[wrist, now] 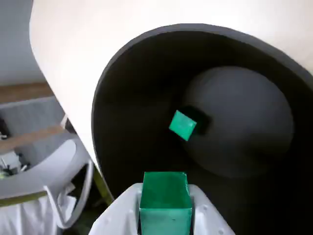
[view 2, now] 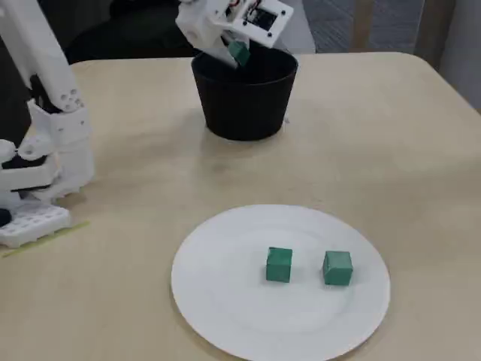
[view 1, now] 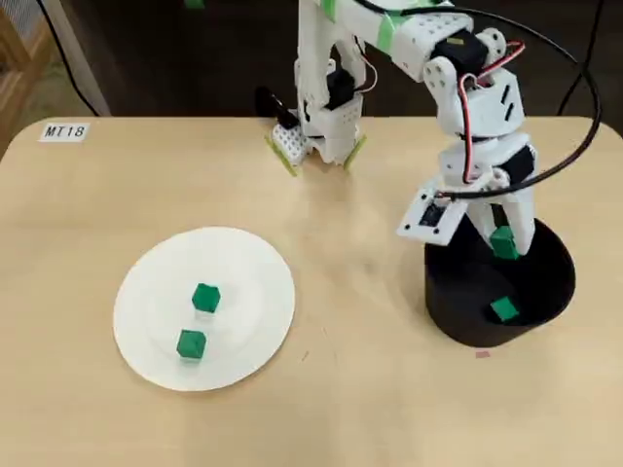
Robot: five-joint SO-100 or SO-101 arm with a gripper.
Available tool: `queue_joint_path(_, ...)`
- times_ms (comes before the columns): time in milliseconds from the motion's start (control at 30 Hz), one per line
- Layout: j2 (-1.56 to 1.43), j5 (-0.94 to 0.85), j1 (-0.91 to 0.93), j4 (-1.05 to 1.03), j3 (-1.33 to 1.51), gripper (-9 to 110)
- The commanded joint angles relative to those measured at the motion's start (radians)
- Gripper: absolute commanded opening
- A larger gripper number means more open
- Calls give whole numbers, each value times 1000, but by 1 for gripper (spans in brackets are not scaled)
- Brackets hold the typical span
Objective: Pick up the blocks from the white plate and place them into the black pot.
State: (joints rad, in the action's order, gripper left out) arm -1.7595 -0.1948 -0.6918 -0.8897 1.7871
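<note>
I hold my pincer [view 1: 503, 245] clamped on a green block [wrist: 165, 198] over the black pot [view 1: 545, 255]; next I release it. Two blocks [view 2: 279, 265] wait on the white plate [view 2: 225, 301].

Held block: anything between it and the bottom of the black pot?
Nothing visible. The gripper holds the green block over the open black pot; one block already lies in the pot, off to the side.
</note>
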Motion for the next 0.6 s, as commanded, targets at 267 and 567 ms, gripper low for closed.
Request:
queue_joint_path(267, -15, -58, 9, 0, -17, 33)
queue_joint_path(567, -35, -69, 118, -21, -66, 11)
